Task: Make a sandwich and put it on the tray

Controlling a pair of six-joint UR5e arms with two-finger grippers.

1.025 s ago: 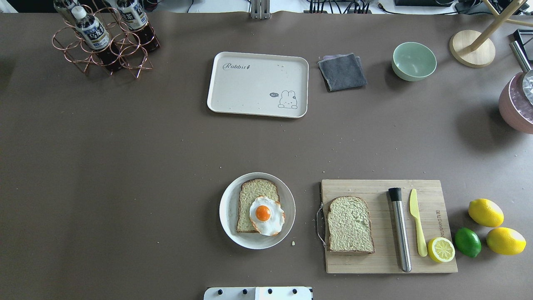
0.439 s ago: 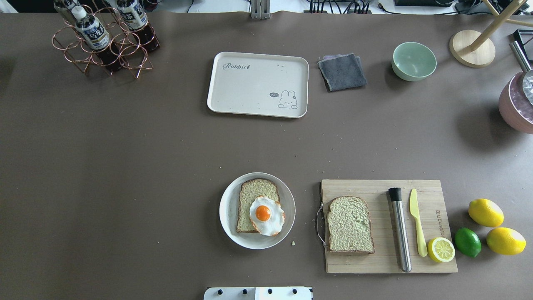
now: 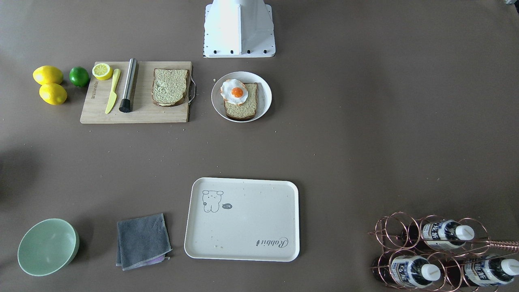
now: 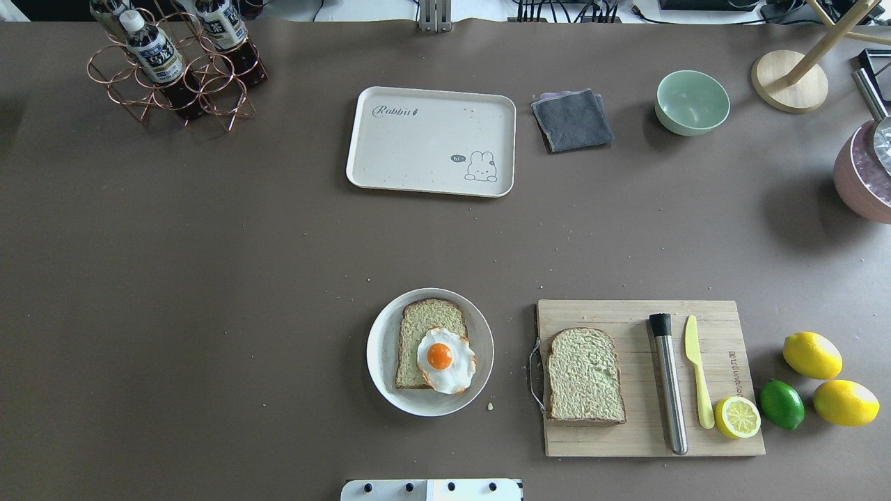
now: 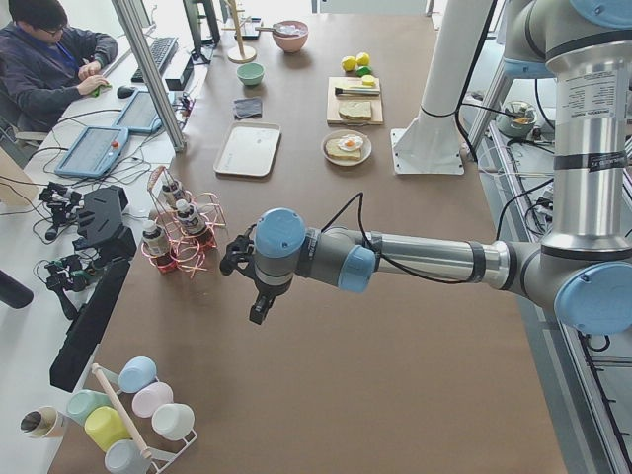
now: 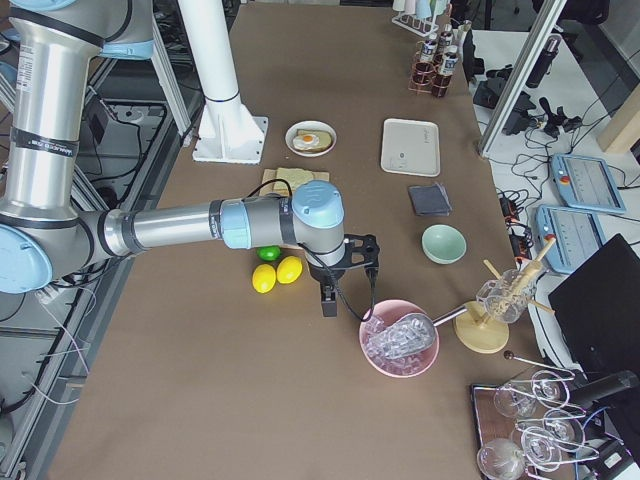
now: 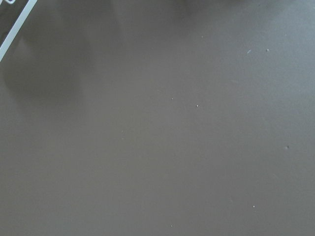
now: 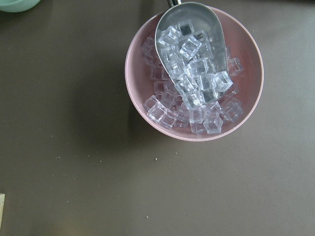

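One bread slice [image 4: 426, 323] lies on a round white plate [image 4: 379, 351] with the fried egg [image 4: 445, 360] on its near right corner. The second bread slice [image 4: 583, 376] lies on the wooden cutting board [image 4: 626, 445]. The cream tray [image 4: 418, 149] sits bare at the far middle; it also shows in the front view [image 3: 251, 219]. My left gripper [image 5: 259, 308] hangs over bare table near the bottle rack, and my right gripper [image 6: 328, 300] hangs by the pink ice bowl. Both show only in side views, so I cannot tell whether they are open or shut.
On the board lie a steel muddler [image 4: 668, 383], a yellow knife [image 4: 696, 369] and a lemon half [image 4: 738, 417]. Two lemons [image 4: 811, 355] and a lime [image 4: 781, 404] lie to its right. A grey cloth [image 4: 572, 120], green bowl [image 4: 692, 101], bottle rack [image 4: 174, 69] and pink ice bowl [image 8: 194, 73] line the far side.
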